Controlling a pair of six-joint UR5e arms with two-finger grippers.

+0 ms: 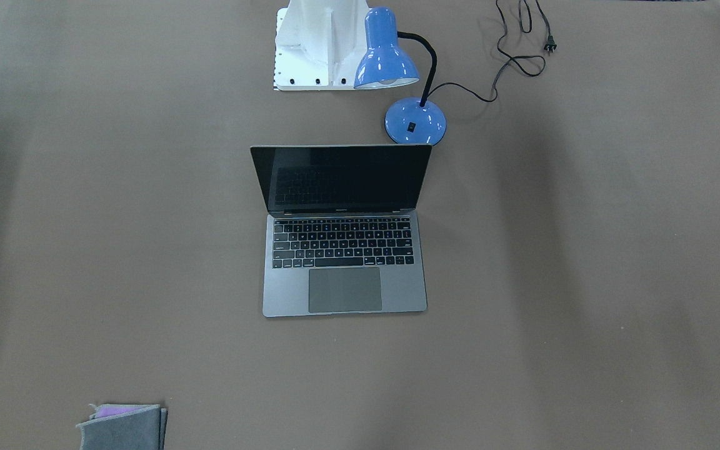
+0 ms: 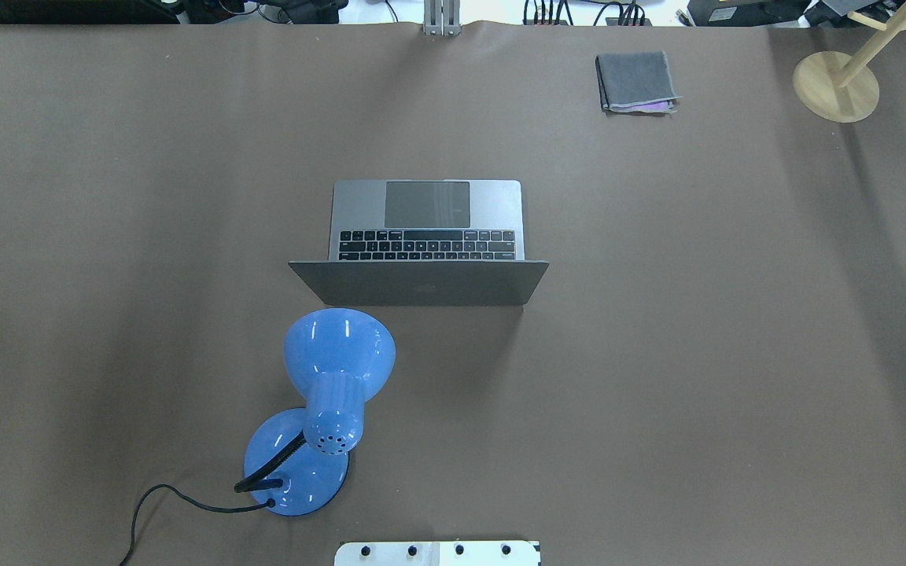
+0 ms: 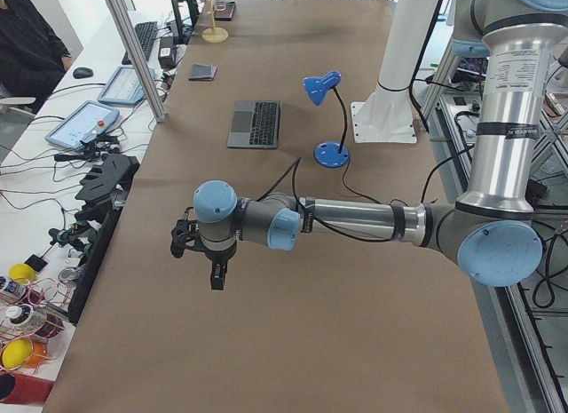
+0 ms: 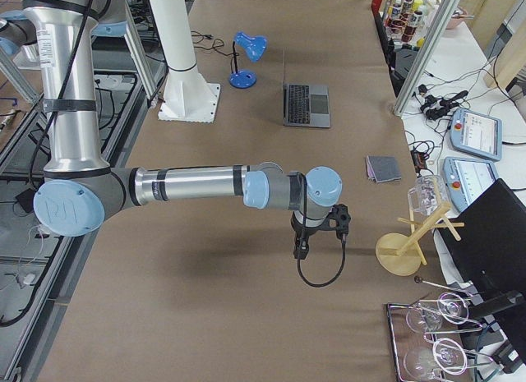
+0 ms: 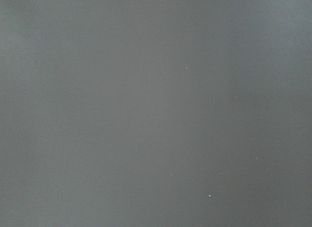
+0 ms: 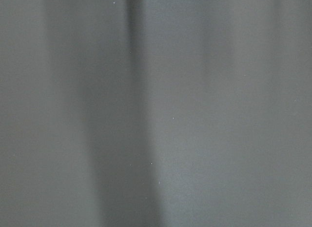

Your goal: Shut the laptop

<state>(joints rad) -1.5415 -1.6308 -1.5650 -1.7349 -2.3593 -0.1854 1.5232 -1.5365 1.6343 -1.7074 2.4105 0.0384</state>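
The laptop [image 1: 344, 250] stands open in the middle of the brown table, its dark screen upright and its keyboard and trackpad facing away from the robot. It also shows in the overhead view [image 2: 425, 228] and both side views [image 3: 255, 123] [image 4: 306, 103]. My left gripper [image 3: 216, 275] hangs over the table's left end, far from the laptop. My right gripper [image 4: 301, 249] hangs over the right end, equally far. Both show only in side views, so I cannot tell whether they are open or shut. The wrist views show only bare table cover.
A blue desk lamp [image 1: 391, 56] stands just behind the laptop's lid on the robot's side, its cord [image 1: 510, 59] trailing on the table. A grey felt pouch [image 2: 636, 81] and a wooden stand [image 2: 836, 85] lie at the far right. The white robot base [image 1: 310, 44] is behind the lamp.
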